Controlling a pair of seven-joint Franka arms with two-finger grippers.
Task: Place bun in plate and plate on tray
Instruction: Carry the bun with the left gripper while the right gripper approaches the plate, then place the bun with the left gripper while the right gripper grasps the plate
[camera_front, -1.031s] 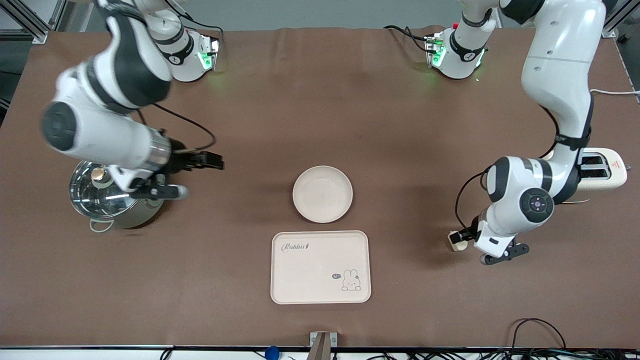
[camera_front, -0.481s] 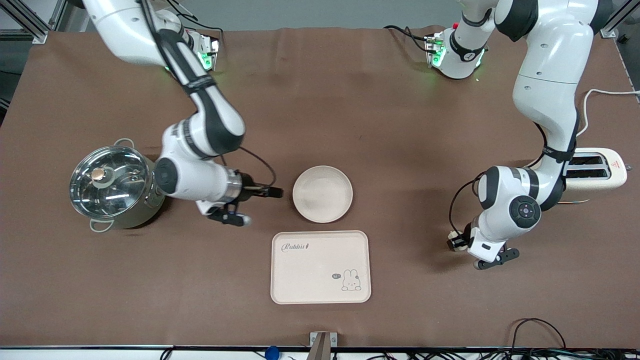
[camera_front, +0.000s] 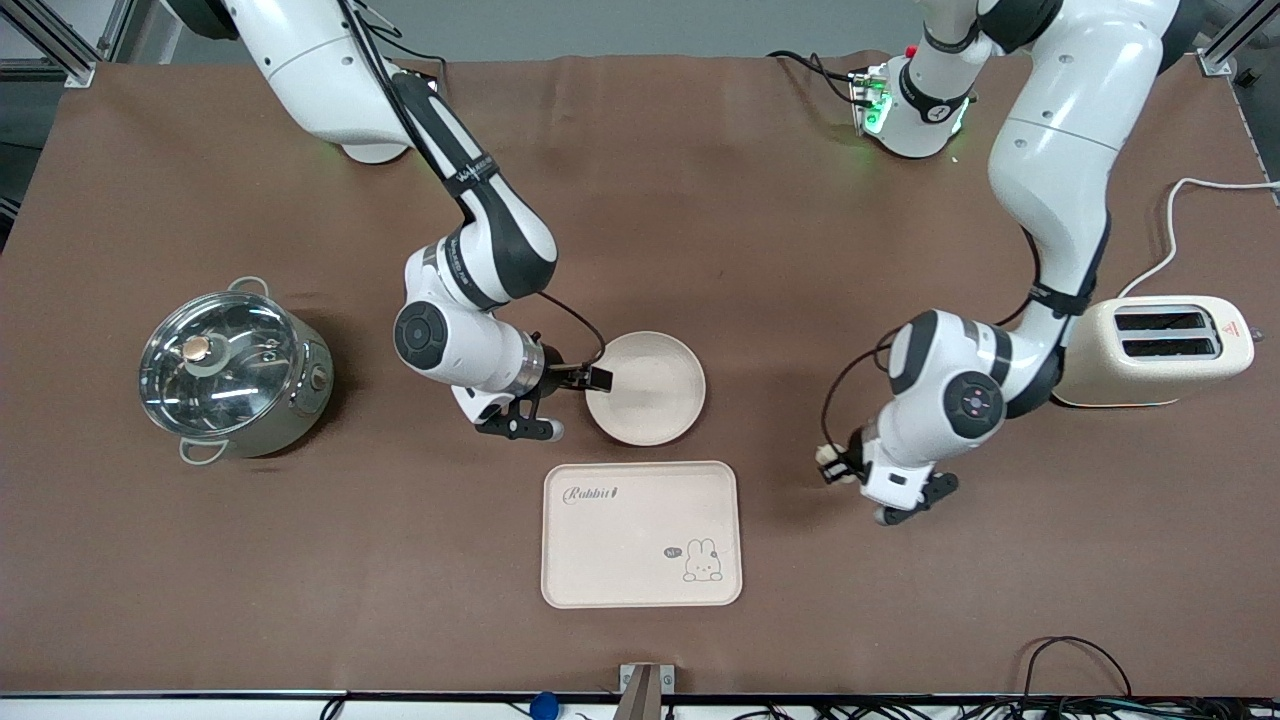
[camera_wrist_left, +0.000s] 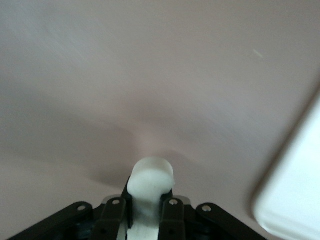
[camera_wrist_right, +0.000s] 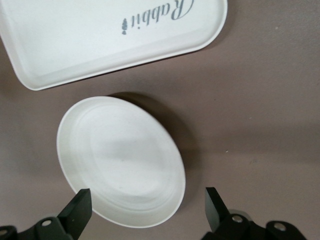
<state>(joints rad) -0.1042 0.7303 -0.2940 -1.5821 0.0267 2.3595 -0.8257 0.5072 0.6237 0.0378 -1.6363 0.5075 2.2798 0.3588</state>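
The tray was a cream rounded rectangle w/ Rabbit lettering, lying nearest the front camera. Just beside it, farther from the camera, sat the plate, round and smooth w/ a raised rim. The right gripper had moved from the steel pot to the plate's rim, fingers spread. The left gripper had carried the bun, a small white lump pinched between its fingers, above the brown cloth toward the tray.
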